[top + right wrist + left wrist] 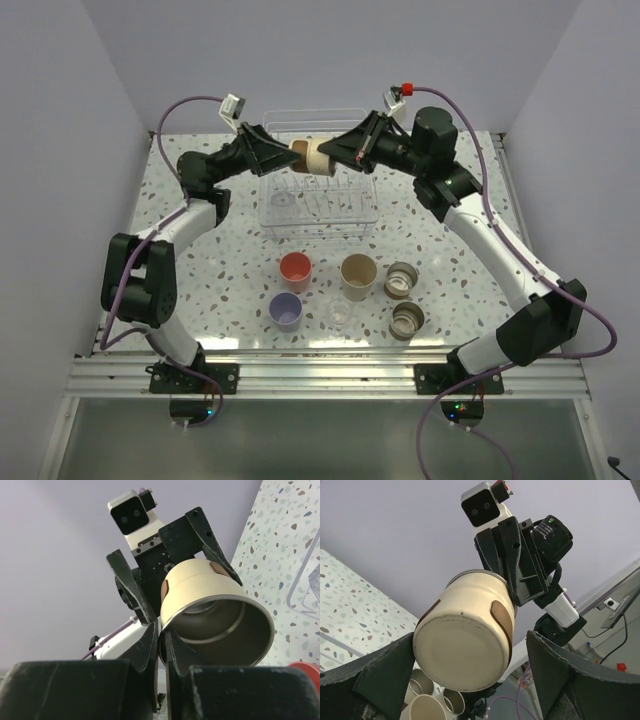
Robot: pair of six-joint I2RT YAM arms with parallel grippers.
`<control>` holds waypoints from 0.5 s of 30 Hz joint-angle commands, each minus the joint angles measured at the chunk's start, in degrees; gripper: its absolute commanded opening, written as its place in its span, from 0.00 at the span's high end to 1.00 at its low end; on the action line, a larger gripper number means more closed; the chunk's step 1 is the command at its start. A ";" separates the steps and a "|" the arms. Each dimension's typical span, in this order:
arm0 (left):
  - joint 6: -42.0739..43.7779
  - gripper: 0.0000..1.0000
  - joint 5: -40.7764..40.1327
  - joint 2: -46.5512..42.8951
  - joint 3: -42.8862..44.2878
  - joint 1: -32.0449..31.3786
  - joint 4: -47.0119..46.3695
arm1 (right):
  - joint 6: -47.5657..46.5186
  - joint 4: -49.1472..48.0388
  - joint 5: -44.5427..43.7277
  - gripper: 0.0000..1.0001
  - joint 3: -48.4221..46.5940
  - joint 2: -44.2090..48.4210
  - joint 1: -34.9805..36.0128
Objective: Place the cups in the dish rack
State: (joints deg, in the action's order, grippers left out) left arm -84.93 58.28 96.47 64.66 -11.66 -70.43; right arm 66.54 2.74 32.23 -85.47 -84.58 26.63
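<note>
A short tan brown-rimmed cup hangs on its side in the air above the far edge of the white wire dish rack. My right gripper is shut on the cup's rim, one finger inside and one outside. My left gripper is open, its fingers on either side of the cup's base, with a gap on the right side. A clear glass sits in the rack. On the table lie the coral-red cup, lavender cup, beige cup, two tan cups and a clear glass.
The loose cups stand in a cluster between the rack and the arm bases. White walls close in the table on the left, right and back. The rack's upright prongs stand under the held cup.
</note>
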 commanded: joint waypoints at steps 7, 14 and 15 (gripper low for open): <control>-4.20 0.20 1.04 -0.40 -0.42 -0.20 -11.84 | 1.83 -7.31 0.99 1.00 2.68 2.05 0.17; 3.87 0.79 1.13 -2.86 0.63 -0.12 -0.26 | -1.31 -3.46 1.17 0.98 2.07 1.52 0.26; 8.94 0.87 1.05 -3.47 1.33 -0.12 7.77 | -2.89 1.25 0.56 0.89 0.76 1.69 0.17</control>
State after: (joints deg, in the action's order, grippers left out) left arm -84.95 58.35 96.68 63.86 -11.49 -70.11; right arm 66.89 -0.25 33.01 -83.02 -84.36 26.61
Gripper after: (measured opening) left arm 0.695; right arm 0.084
